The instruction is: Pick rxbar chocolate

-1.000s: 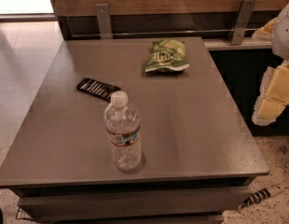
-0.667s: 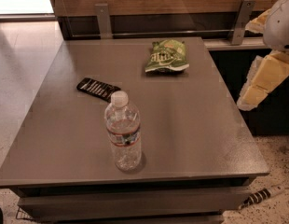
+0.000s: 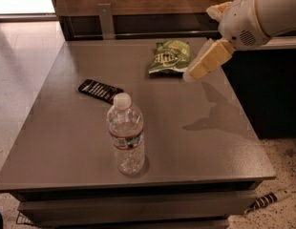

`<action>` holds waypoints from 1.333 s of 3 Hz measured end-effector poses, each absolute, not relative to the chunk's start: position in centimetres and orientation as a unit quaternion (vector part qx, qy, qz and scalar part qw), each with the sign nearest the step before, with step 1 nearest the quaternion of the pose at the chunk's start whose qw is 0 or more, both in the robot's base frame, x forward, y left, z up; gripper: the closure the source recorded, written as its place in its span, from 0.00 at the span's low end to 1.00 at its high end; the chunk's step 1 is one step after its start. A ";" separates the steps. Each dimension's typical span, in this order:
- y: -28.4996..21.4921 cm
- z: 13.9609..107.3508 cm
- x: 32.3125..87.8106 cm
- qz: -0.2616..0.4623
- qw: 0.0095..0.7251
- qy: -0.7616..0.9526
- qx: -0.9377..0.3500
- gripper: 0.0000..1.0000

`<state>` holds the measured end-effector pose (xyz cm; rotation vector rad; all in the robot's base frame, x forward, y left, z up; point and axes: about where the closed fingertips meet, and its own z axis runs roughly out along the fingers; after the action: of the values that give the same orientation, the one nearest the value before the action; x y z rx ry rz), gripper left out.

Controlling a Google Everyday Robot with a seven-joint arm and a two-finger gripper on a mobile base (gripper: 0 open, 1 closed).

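The rxbar chocolate (image 3: 100,90) is a small flat black wrapper with white lettering. It lies on the left part of the grey table (image 3: 200,142), just behind the water bottle. My gripper (image 3: 201,65) hangs from the white arm at the upper right, above the table's right side, next to the green chip bag. It is far to the right of the bar and holds nothing that I can see.
A clear plastic water bottle (image 3: 126,135) stands upright near the table's front middle. A green chip bag (image 3: 170,57) lies at the back, right of centre. A wooden wall with a metal bracket (image 3: 106,20) runs behind the table. The table's right edge drops to speckled floor.
The arm has swung in from the right edge of the view, leftward and over the table. The gripper now hangs beside the chip bag. The bar, bottle and bag have not moved.
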<state>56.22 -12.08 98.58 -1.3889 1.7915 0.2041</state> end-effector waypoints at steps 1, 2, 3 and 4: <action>-7.4 98.2 57.9 0.142 0.473 0.675 -0.548 0.00; -2.7 97.7 58.3 0.191 0.502 0.639 -0.550 0.00; -2.7 97.7 58.3 0.191 0.502 0.639 -0.550 0.00; -1.4 96.3 59.2 0.206 0.498 0.644 -0.543 0.00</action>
<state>59.22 -1.42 96.30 -1.3139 1.5593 0.4995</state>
